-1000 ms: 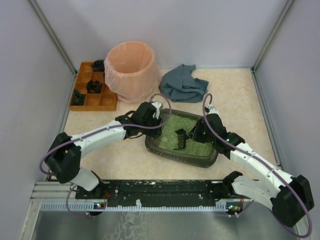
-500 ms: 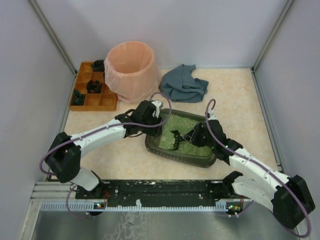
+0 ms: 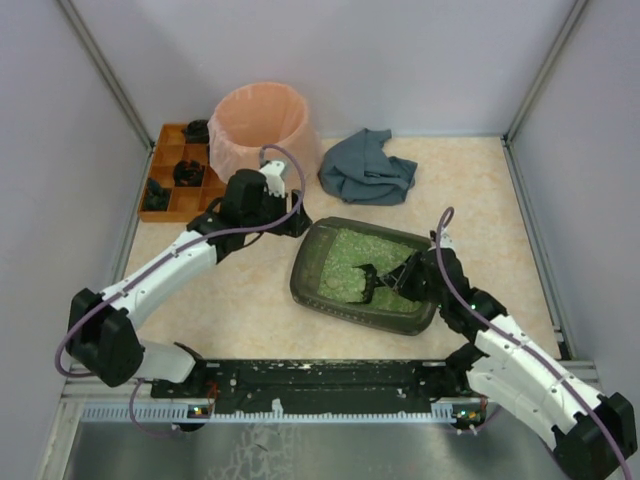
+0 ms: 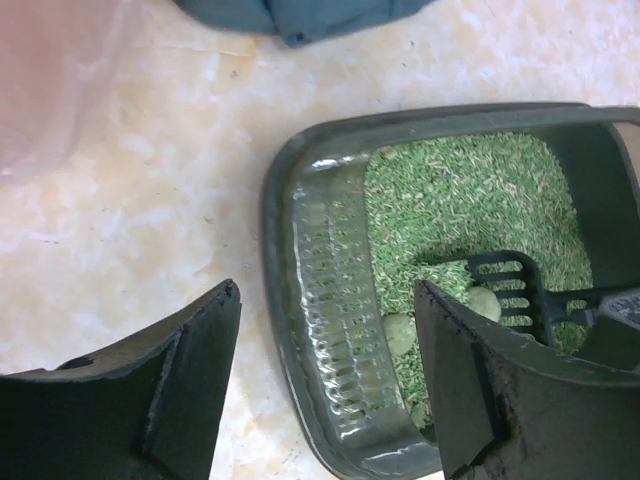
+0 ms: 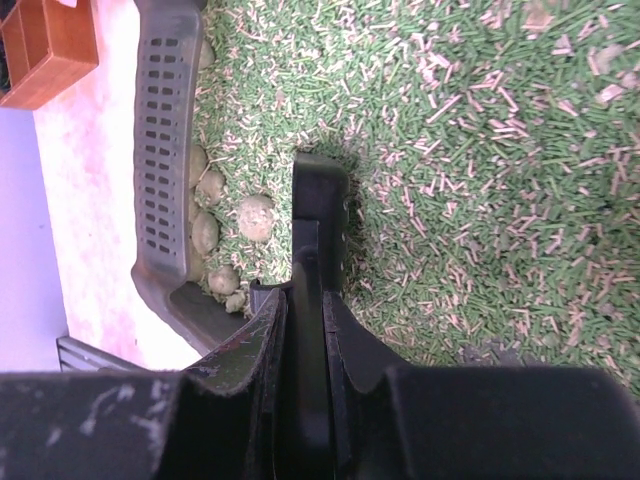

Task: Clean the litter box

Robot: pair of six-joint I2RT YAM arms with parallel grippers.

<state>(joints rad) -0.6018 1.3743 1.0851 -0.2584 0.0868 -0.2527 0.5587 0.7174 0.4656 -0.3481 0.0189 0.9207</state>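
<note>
One bin [image 3: 250, 150], cloth [image 3: 368, 168], tray [image 3: 190, 213] beyond litter box [image 3: 298, 280]

Olive litter box [image 3: 304, 280] sits flat on the table [image 3: 250, 320], holding green litter [image 3: 372, 252] and seemingly pale clumps [image 4: 400, 331]

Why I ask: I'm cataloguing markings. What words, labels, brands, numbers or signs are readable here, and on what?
None: no readable text shows in any view. The litter box, scoop, pink-lined bin, wooden tray and grey cloth all appear unmarked.
</note>
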